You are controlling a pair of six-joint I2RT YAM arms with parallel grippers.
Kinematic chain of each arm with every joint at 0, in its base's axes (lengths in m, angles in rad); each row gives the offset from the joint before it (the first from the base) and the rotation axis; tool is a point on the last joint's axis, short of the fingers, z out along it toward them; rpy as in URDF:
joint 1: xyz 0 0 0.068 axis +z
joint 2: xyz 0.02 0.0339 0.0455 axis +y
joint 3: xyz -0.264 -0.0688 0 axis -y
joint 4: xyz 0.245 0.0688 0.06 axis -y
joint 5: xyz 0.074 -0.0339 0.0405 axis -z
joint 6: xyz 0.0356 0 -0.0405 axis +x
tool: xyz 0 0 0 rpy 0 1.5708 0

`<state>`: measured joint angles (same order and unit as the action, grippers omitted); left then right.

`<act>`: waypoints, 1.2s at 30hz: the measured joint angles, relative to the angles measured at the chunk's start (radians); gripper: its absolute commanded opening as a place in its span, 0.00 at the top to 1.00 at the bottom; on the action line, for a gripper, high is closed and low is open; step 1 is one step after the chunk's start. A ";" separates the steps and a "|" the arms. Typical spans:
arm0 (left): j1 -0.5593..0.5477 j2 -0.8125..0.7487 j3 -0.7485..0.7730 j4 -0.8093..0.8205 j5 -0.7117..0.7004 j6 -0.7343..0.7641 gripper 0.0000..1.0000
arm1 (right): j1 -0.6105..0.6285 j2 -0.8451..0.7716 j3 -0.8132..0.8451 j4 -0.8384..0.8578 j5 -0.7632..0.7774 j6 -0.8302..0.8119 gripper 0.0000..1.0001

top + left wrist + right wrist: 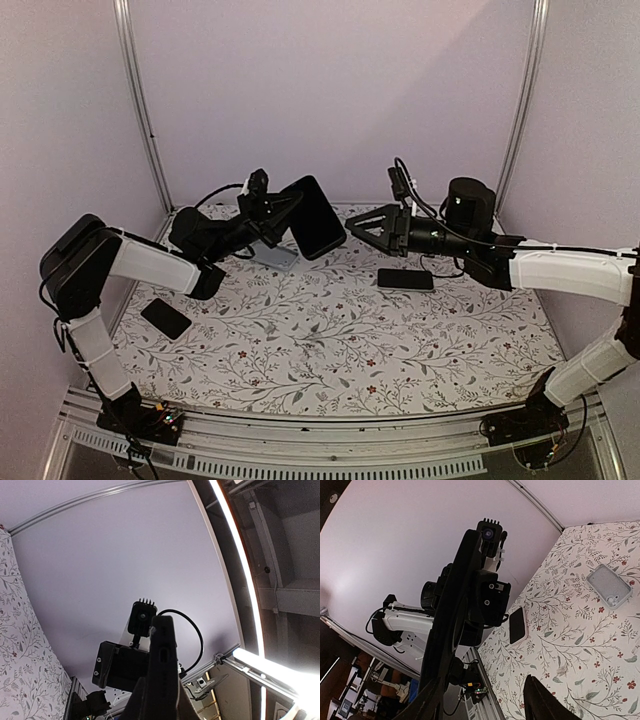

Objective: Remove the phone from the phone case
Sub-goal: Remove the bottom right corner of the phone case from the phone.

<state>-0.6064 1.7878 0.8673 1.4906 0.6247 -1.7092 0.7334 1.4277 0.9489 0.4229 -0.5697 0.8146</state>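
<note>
Left gripper (288, 213) clamped tight on the raised, tilted phone (315, 217); right gripper (352, 226) part open near its edge, holding nothing; grey case (276, 257) lying on the table (330, 350) below.

Three phones (405, 279) (166, 318) (316, 216) (one held aloft), one case (276, 256)

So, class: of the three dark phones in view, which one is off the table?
The held phone, clamped in the left gripper and tilted in mid-air; the left-hand phone and the right-hand phone lie flat on the table.
</note>
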 measured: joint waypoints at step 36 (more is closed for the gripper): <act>0.007 -0.011 0.000 0.000 0.013 0.011 1.00 | 0.052 -0.007 0.000 -0.056 -0.011 0.002 0.66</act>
<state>-0.5995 1.7767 0.8673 1.4902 0.6380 -1.6981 0.7853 1.4204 0.9489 0.3672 -0.5804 0.8162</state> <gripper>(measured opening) 0.102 0.371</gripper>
